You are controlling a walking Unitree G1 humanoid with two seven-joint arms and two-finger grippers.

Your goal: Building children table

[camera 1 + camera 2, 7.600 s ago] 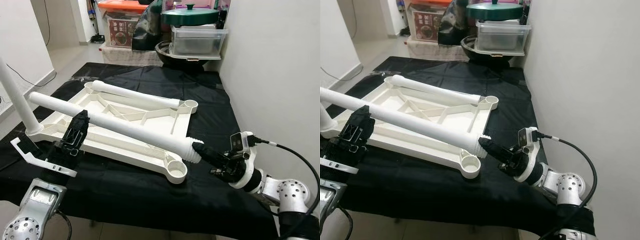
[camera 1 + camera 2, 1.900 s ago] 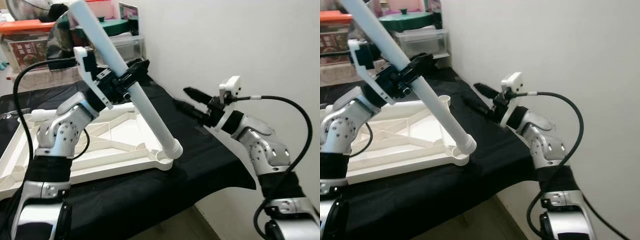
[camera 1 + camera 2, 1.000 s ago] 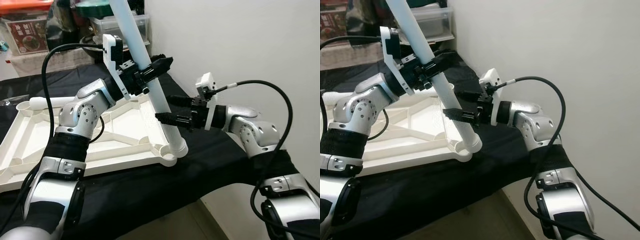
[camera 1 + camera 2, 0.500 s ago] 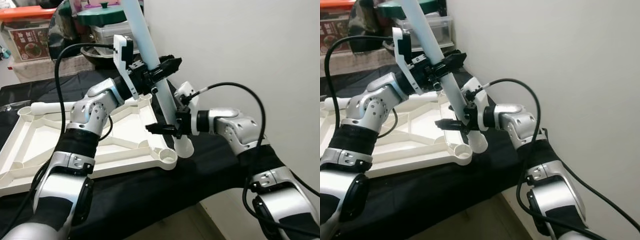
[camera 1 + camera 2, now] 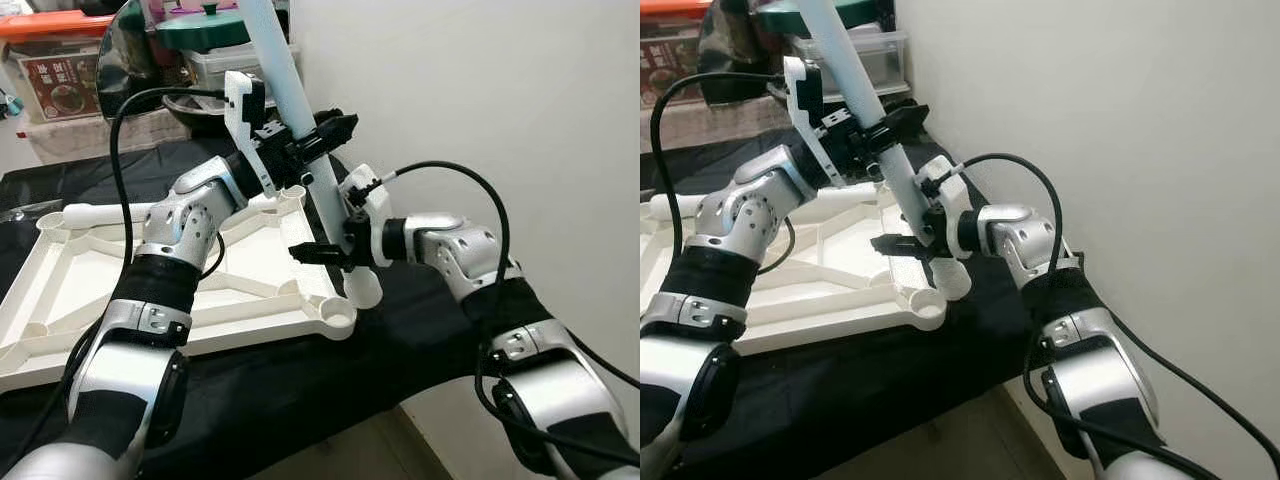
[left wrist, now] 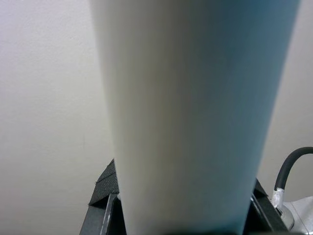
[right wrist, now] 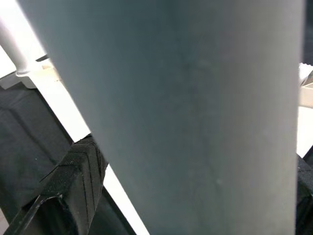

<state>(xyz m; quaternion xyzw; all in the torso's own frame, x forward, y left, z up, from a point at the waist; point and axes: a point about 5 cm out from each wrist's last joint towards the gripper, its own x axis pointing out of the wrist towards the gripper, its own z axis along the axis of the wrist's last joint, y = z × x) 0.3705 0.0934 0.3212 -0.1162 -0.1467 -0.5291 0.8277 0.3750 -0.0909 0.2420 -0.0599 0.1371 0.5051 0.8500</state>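
smooth white plastic leg (image 5: pixel 300 110), both claws gripping

A black cloth (image 5: pixel 400 330) covers the work surface beside a white wall (image 5: pixel 480 90). Behind stand a clear storage box (image 5: pixel 215 62) under a green lid (image 5: pixel 205 30) and an orange-lidded bin (image 5: pixel 55 60).

White table leg (image 5: pixel 300 120), white tabletop (image 5: pixel 150 300), black cloth (image 5: pixel 300 380), black claws.

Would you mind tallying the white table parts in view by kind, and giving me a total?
Table legs: 3, one held tilted by the left hand and right hand, its point; one lying at the far edge; one standing in a corner of the tabletop.
Upturned tabletop: 1.
Total: 4.
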